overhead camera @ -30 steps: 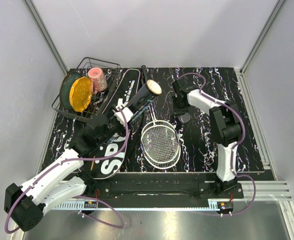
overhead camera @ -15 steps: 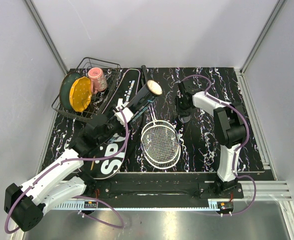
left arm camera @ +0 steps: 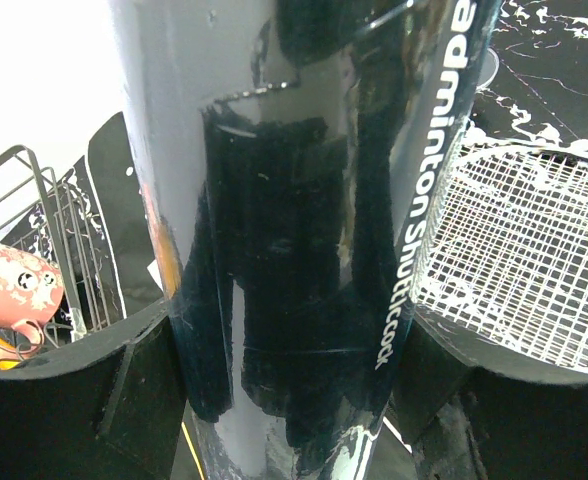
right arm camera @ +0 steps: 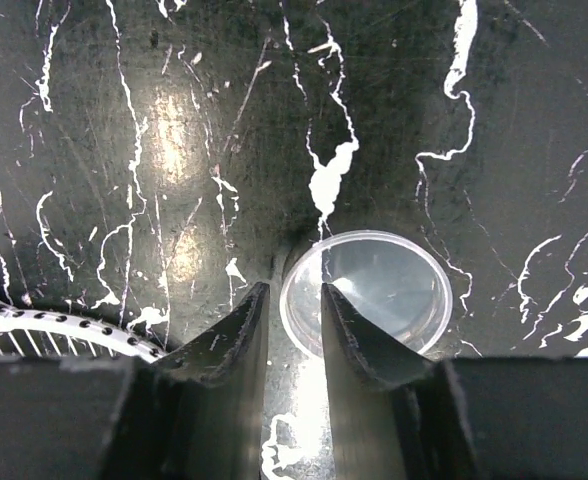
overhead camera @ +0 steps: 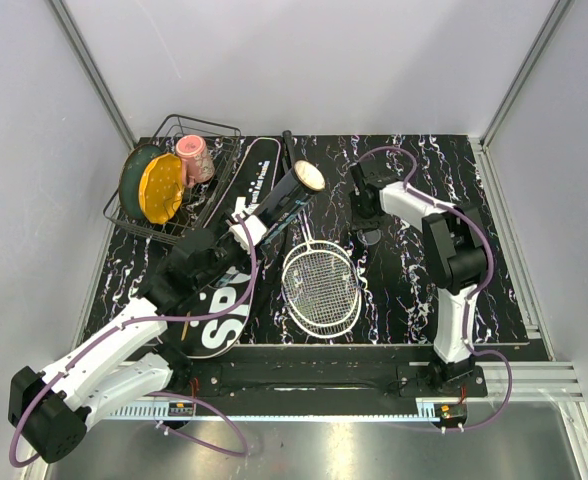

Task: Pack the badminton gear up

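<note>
1. Your left gripper (left arm camera: 294, 390) is clamping the tube (overhead camera: 289, 190), tilting its far end up toward the right arm, likely for capping.
2. Your right gripper (right arm camera: 294, 330) is straddling the rim of the clear lid (right arm camera: 384, 290), jaws narrowly apart, beside the racket (overhead camera: 321, 285).

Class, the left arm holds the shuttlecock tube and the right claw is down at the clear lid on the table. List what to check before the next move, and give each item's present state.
1. Left claw holds the black tube: ok, a finger sits on each side of it.
2. Tube mouth uncapped: cannot tell. Its raised end only shows pale.
3. Right claw lined up on the clear lid: ok, the lid's rim lies between the jaws.
4. Lid pinched: not ok, the jaws stand narrowly apart with gaps showing.
5. Racket out of the way: ok, its head lies beside the lid, apart from it.
</note>
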`<state>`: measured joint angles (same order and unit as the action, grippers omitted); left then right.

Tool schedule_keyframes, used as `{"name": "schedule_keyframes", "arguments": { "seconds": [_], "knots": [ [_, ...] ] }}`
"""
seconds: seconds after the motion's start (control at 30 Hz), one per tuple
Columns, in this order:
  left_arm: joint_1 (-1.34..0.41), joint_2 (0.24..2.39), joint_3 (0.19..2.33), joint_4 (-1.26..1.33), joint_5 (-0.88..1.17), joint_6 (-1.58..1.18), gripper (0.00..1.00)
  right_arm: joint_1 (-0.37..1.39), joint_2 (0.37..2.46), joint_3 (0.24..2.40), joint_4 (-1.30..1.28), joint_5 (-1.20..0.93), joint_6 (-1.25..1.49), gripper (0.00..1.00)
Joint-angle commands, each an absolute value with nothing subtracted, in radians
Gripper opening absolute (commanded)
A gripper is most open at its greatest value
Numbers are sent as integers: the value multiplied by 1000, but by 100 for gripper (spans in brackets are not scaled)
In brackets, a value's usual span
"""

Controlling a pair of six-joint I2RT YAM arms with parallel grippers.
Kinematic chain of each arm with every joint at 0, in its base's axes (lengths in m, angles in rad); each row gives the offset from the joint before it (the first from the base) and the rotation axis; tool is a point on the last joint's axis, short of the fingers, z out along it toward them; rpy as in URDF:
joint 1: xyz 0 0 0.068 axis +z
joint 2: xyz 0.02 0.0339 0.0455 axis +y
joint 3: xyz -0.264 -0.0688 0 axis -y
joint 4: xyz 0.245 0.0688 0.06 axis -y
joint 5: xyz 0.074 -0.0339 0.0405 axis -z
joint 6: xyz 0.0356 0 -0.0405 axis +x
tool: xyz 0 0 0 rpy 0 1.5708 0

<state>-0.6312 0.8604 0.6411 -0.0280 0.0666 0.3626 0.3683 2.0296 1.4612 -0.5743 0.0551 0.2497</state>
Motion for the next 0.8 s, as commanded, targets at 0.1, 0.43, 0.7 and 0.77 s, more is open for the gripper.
{"name": "schedule_keyframes", "arguments": {
  "seconds": [0.1,0.43,0.7,0.77],
  "knots": [
    [-627,844,692,69,89,348,0,417,2077,1509,-594,163,227,32],
    [-629,847,692,64,100,353,0,416,1993,1491,-595,160,250,0],
    [-629,856,699,38,210,387,0,413,1460,1365,-606,-291,301,0],
    [-629,844,700,17,238,414,0,410,1378,1367,-623,-406,307,0]
  ]
}}
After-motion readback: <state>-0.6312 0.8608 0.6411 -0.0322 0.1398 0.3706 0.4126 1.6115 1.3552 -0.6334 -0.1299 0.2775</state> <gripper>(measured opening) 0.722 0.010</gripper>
